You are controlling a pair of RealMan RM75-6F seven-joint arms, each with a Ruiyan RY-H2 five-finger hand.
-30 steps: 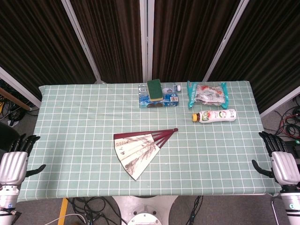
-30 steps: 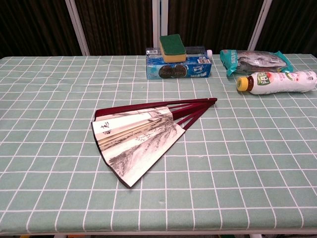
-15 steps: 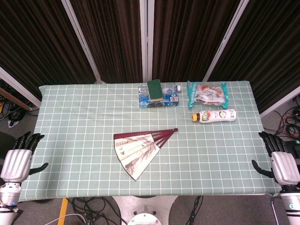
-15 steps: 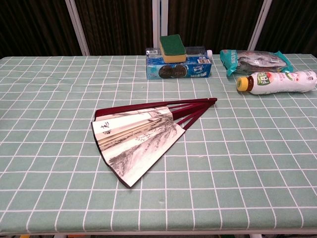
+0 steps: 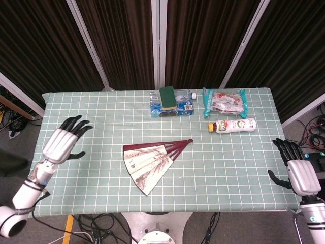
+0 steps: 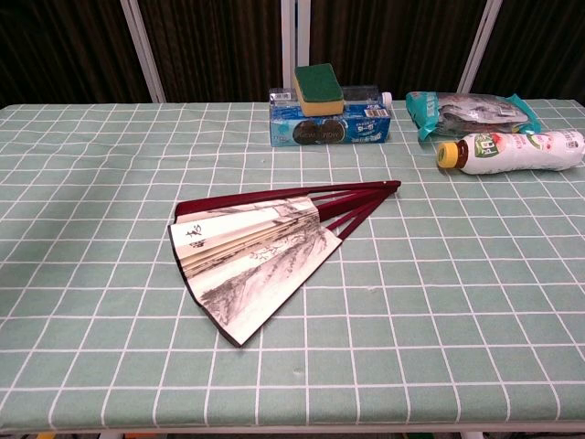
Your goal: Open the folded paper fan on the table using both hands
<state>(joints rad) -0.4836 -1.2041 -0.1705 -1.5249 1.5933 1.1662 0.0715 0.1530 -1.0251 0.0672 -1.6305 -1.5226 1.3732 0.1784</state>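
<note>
Green checked cloth covers the desk [image 5: 91, 109], and on it, a little left of centre, lies the paper fan [image 5: 151, 161], partly spread into a narrow wedge. Its pivot end points to the far right, toward the bottle [image 5: 232, 125]; the paper leaf flares out to the near left. The long axis runs on that diagonal, with one dark red guard stick along the far edge and the other along the near-right edge of the leaf.

Over on the left, the left hand [image 5: 65, 142] hovers above the desk near its left side, fingers apart and stretched toward the far right, holding nothing. It sits well apart from the fan. The right hand [image 5: 296, 170] hangs off the near right corner of the desk, fingers spread as well, also empty, and also well apart from the fan. Neither hand shows in the chest view.

By the look of it this is the approach step: nothing is gripped yet, and the fan has plenty of spread left to give. The next move likely calls for one hand to pin the rivet end or one guard stick while the other takes the opposite guard and sweeps it round. The far row holds a blue package [image 5: 172, 108] topped with a green sponge [image 5: 167, 97], plus a snack bag [image 5: 224, 101].
</note>
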